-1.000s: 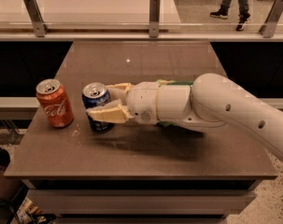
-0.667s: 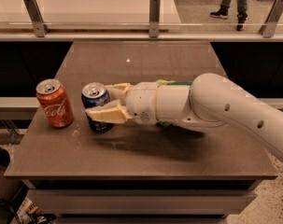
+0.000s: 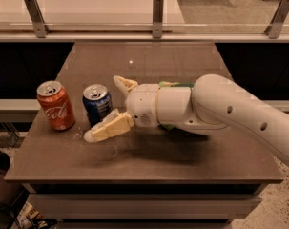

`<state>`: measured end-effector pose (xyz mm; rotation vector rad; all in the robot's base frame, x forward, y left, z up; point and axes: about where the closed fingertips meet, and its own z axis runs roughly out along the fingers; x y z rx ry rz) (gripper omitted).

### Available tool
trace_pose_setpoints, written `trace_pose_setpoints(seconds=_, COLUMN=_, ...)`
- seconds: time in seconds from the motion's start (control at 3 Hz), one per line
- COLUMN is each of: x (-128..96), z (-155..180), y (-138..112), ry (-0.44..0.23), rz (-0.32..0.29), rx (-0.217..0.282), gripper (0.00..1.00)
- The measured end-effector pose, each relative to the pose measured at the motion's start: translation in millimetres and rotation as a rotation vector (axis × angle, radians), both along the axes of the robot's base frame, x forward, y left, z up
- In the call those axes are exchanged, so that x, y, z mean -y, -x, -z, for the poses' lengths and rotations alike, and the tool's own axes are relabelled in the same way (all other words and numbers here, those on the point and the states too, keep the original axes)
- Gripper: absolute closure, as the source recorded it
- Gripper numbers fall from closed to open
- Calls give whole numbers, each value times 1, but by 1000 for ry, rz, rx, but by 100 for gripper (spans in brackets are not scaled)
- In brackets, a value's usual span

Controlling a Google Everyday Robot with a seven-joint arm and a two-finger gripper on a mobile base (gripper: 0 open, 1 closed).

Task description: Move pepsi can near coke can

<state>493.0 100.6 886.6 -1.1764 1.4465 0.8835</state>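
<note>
Near the tabletop's [image 3: 191, 163] left edge, the pepsi can [image 3: 97, 104] stands upright just beside the coke can [image 3: 55, 105], not touching it. The gripper [image 3: 105, 108] straddles the pepsi can, fingers spread wide, apparently gripping nothing. Placement looks done; the next move is to withdraw rightward without clipping it. One can of each kind.
</note>
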Motion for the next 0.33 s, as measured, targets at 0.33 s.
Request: trace_pose_setpoints(seconds=0.33, x=0, z=0, y=0, ry=0, rz=0, rx=0, gripper=0)
